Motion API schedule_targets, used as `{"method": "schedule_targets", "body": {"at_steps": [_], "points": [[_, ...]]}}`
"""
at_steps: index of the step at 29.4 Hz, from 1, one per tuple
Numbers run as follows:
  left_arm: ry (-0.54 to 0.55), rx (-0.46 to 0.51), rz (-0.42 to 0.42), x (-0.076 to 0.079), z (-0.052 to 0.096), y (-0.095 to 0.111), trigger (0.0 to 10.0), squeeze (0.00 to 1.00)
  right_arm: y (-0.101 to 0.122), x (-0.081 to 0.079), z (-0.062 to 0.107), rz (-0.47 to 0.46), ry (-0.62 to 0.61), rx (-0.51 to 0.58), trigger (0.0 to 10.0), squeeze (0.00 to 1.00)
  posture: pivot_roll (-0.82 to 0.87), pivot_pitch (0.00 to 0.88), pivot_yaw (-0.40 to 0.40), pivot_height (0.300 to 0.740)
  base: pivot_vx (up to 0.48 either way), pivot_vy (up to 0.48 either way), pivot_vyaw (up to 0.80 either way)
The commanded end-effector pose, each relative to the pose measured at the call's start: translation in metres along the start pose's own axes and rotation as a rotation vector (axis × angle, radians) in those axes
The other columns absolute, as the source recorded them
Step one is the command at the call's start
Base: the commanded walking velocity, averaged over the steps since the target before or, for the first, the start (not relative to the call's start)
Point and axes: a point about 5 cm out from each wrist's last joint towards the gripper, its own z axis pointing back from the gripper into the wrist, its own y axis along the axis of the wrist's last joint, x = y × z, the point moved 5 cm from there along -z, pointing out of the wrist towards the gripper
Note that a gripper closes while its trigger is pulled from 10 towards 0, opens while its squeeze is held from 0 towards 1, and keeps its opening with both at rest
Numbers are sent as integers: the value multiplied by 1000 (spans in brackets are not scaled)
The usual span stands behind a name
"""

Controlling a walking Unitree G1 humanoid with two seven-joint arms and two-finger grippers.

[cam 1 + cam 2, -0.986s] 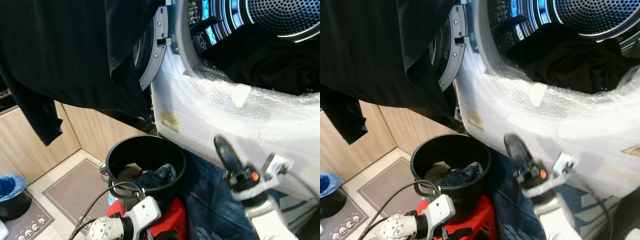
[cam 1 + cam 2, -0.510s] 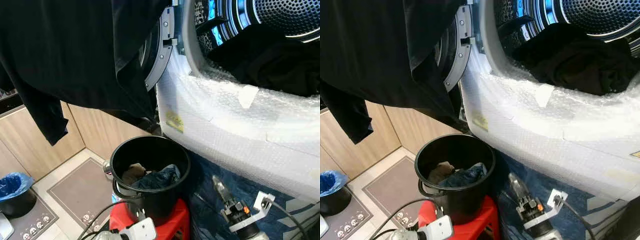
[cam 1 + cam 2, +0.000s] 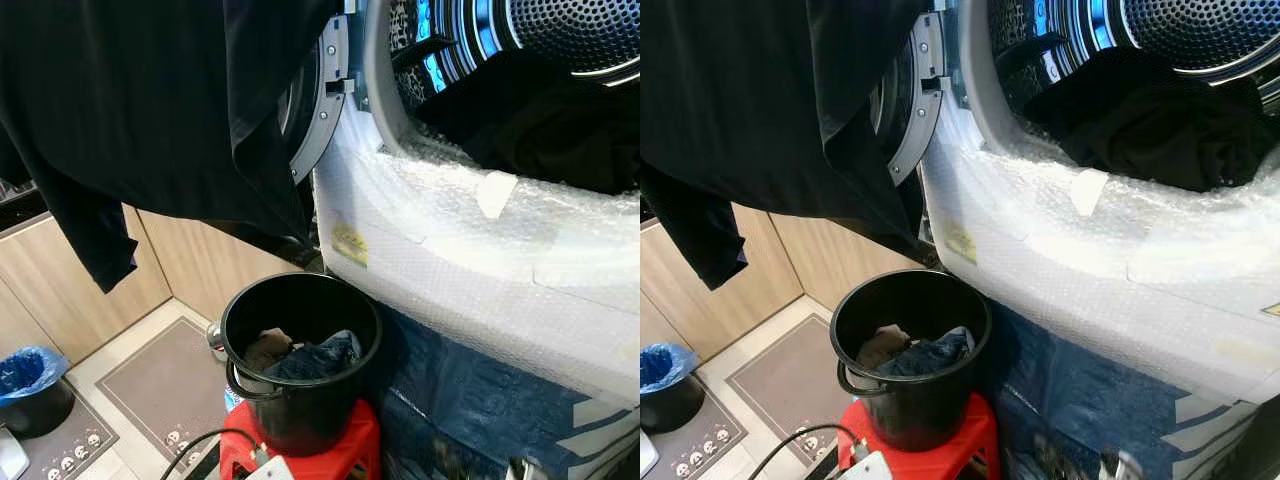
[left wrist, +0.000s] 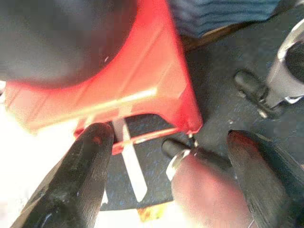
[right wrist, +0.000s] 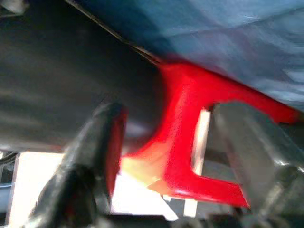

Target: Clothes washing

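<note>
The washing machine's drum (image 3: 560, 30) stands open at the upper right, with dark clothes (image 3: 540, 120) heaped at its mouth. A large black garment (image 3: 150, 110) hangs over the open door. Below, a black bucket (image 3: 300, 400) on a red stool (image 3: 340, 455) holds blue denim and a tan piece (image 3: 310, 355). My left gripper (image 4: 167, 137) is open and low beside the red stool (image 4: 142, 80), with nothing between its fingers. My right gripper (image 5: 166, 123) is open too, close under the bucket (image 5: 71, 71) and against the stool (image 5: 185, 142).
Bubble wrap (image 3: 470, 250) covers the washer's front, with a blue cover (image 3: 470, 400) below it. A grey mat (image 3: 150, 380) lies on the floor at the left, beside a black bin with a blue bag (image 3: 25, 370). Wooden cabinets (image 3: 190, 260) stand behind.
Both arms have dropped almost out of the eye views. The right gripper sank from in front of the washer to beside the stool. The camera shifted slightly at first.
</note>
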Motion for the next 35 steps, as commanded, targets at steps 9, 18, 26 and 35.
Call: {"method": "schedule_targets", "body": {"at_steps": [9,18,26,35], "points": [[155,-125,213,-9,9,-39,10000,0,-17,58,26,244,-395,-137,10000,0,-69,0,57,740,0,0,0],[388,-213,537,-21,23,-72,10000,0,-39,78,42,553,-567,-327,10000,0,-79,0,46,740,0,0,0],[412,-232,563,-16,24,-76,10000,0,-50,63,31,600,-506,-344,10000,0,-77,0,46,740,0,0,0],[349,-220,511,-7,17,-66,10000,0,-55,53,23,609,-495,-337,10000,0,-82,0,60,740,0,0,0]]}}
